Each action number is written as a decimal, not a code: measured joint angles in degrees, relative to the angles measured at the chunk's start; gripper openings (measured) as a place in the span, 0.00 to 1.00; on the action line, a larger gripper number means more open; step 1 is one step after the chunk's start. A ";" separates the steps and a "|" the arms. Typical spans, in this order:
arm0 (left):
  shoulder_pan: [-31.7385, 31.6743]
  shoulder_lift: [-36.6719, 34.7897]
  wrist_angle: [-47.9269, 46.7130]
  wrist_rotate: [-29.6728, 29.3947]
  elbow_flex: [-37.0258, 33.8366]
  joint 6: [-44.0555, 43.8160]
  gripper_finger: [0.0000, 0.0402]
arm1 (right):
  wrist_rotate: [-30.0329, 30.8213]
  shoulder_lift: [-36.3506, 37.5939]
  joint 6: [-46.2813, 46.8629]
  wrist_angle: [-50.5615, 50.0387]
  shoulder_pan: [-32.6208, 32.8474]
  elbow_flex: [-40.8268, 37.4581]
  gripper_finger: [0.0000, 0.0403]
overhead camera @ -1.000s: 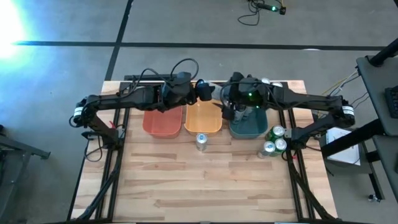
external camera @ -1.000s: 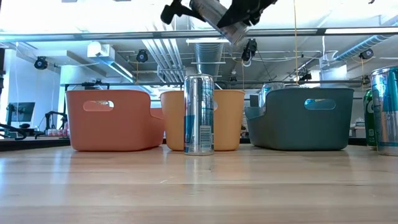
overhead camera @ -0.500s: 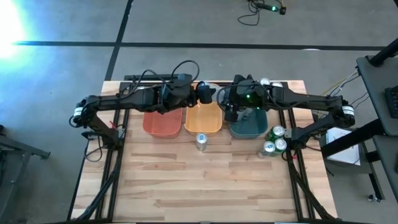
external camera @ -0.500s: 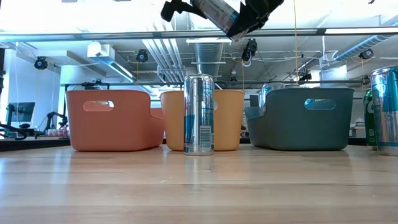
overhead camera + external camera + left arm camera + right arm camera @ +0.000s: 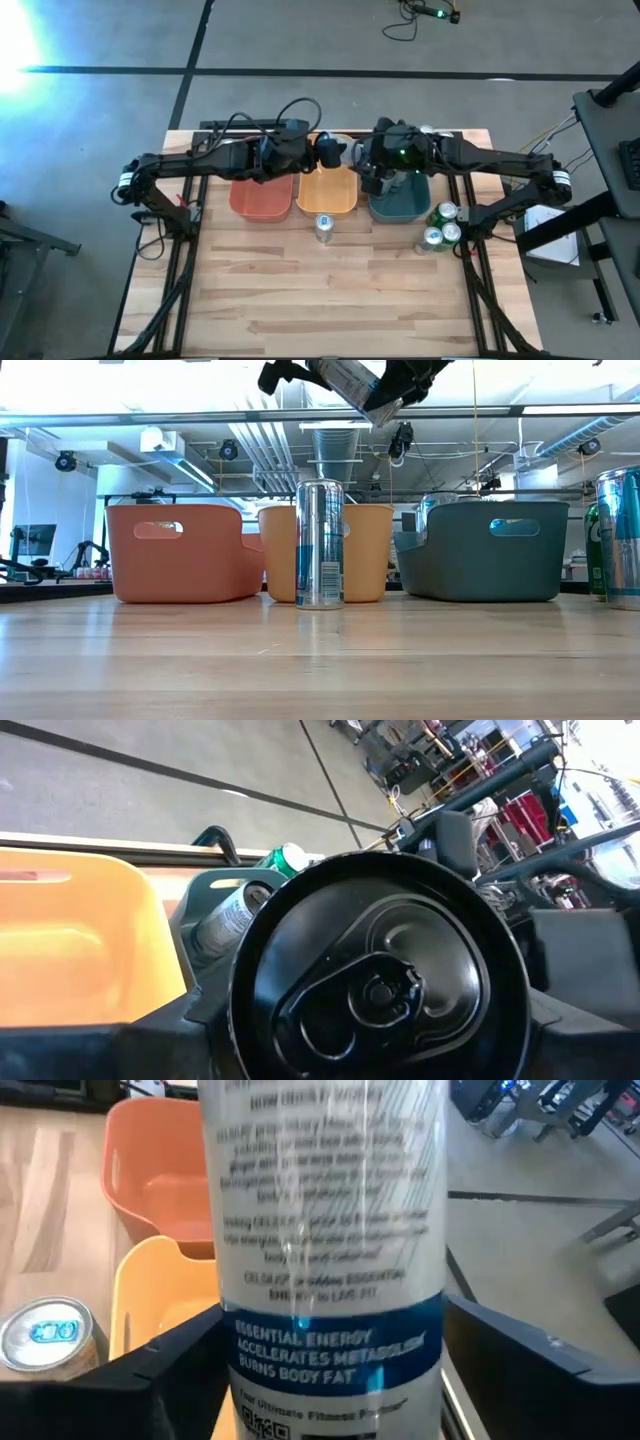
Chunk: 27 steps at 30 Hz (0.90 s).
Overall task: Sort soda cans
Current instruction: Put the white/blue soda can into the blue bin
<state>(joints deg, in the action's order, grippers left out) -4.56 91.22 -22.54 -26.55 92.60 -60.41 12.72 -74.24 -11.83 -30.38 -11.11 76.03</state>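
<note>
Three bins (image 5: pixel 261 197); three green cans (image 5: pixel 438 226), two blue-and-silver cans (image 5: pixel 323 226) standing, one held aloft (image 5: pixel 356 384).

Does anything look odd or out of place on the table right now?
One oddity: a can hangs tilted in the air above the orange bin, between the left gripper and right gripper. The other cans outside the bins stand upright, with no spills showing.
</note>
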 joint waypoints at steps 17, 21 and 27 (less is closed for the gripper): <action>0.28 1.00 3.71 1.21 -0.17 0.86 0.59 | -5.86 -0.53 -4.79 9.64 -0.02 1.31 0.78; 0.59 2.11 4.65 1.67 0.06 0.99 0.59 | -5.96 -1.27 -4.72 9.25 0.08 1.29 0.75; 0.61 2.71 4.54 1.82 0.22 0.67 0.59 | -5.86 -1.25 -3.99 9.23 0.26 1.27 0.69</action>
<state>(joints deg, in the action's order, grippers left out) -3.95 93.93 -18.00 -24.73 92.82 -59.74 6.85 -75.48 -15.82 -21.15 -10.85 77.30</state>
